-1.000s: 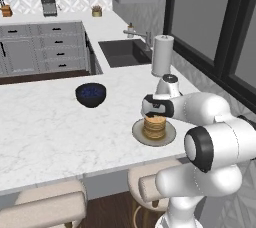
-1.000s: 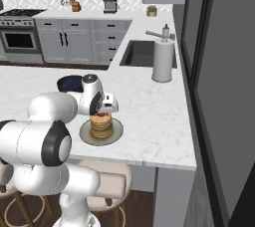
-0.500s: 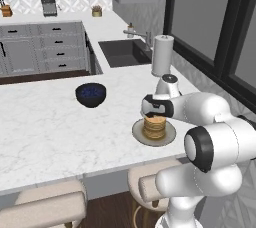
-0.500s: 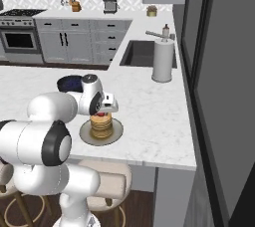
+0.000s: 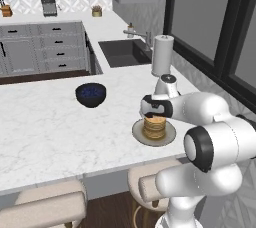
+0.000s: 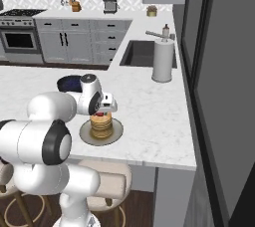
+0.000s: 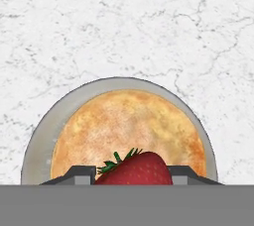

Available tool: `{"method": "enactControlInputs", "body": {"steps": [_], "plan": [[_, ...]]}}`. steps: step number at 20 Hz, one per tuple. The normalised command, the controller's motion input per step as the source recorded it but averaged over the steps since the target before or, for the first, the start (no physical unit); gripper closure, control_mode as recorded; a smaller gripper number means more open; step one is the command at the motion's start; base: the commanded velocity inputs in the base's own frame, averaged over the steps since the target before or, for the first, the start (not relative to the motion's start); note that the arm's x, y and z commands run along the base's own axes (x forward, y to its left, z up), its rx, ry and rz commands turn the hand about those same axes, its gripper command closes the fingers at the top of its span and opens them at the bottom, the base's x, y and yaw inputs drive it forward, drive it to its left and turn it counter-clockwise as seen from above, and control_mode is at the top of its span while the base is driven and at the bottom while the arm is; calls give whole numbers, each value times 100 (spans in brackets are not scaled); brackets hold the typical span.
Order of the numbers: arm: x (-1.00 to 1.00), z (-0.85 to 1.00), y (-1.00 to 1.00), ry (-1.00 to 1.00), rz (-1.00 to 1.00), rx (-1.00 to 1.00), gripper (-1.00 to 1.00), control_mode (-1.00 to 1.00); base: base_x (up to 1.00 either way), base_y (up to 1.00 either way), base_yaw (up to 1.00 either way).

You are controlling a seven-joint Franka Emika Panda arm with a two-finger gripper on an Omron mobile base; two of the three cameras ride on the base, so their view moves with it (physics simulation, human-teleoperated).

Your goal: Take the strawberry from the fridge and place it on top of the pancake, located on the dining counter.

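Over the pancake (image 7: pixel 129 131) your tool (image 7: pixel 131 173) pinches the strawberry (image 7: pixel 136 169) across its sides between nearly closed jaws; treat it as light, soft and easily bruised, so release gently.

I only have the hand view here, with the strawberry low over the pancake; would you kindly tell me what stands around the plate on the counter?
Observer: Beyond the plate on the dining counter sits a dark blue bowl, to the arm's left in the left base view.
Operator: Thank you. Is the pancake a single one?
Observer: No, the pancake is a short stack of several, seen side-on in the right base view.
Operator: And how does the end effector sit relative to it?
Observer: The end effector is right above the stack, shut on the strawberry, which shows red just over the top pancake.
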Motion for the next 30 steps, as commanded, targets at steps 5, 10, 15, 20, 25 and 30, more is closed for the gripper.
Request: {"method": "enactControlInputs", "body": {"steps": [5, 10, 15, 20, 25, 30], "plan": [[13, 0, 0, 0, 0, 0, 100, -100, 0, 0, 0], [5, 0, 0, 0, 0, 0, 100, -100, 0, 0, 0], [0, 0, 0, 0, 0, 0, -100, -100, 0, 0, 0], [0, 0, 0, 0, 0, 0, -100, -100, 0, 0, 0], [0, 0, 0, 0, 0, 0, -100, -100, 0, 0, 0], [-4, 11, 0, 0, 0, 0, -100, -100, 0, 0, 0]]}}
